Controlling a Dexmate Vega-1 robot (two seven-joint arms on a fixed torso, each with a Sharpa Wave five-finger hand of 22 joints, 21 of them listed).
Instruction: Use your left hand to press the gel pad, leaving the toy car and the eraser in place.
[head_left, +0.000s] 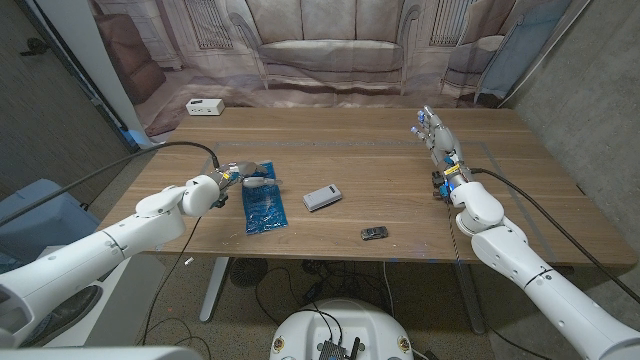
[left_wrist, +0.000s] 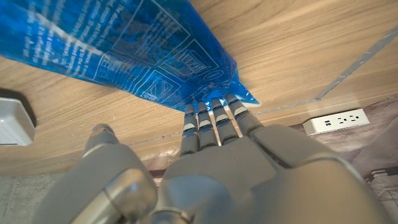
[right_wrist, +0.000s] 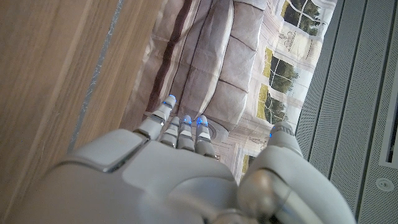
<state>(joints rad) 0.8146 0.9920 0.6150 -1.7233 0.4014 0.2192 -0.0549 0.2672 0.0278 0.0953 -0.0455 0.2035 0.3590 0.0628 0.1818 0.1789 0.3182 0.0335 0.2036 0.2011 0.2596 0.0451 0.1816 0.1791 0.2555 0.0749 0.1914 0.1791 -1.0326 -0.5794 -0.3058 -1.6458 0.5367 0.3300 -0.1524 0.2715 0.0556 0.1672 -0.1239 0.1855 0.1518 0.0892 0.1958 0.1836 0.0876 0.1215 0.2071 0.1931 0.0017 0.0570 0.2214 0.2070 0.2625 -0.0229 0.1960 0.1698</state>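
The blue gel pad (head_left: 263, 207) lies on the wooden table (head_left: 380, 150), left of centre. My left hand (head_left: 238, 179) is at the pad's far end. In the left wrist view its fingers (left_wrist: 211, 118) reach out straight, with their tips at the end of the gel pad (left_wrist: 124, 50), and they hold nothing. A white-grey eraser (head_left: 322, 197) lies just right of the pad and shows as well in the left wrist view (left_wrist: 12, 124). The small dark toy car (head_left: 374, 233) sits nearer the front edge. My right hand (head_left: 438, 135) stands above the table's right side, fingers extended, holding nothing (right_wrist: 180, 168).
A white power strip (head_left: 204, 106) (left_wrist: 336, 121) lies at the table's far left corner. A strip of tape (head_left: 500, 165) runs along the right side of the table. A printed sofa backdrop (head_left: 330, 50) hangs behind the far edge.
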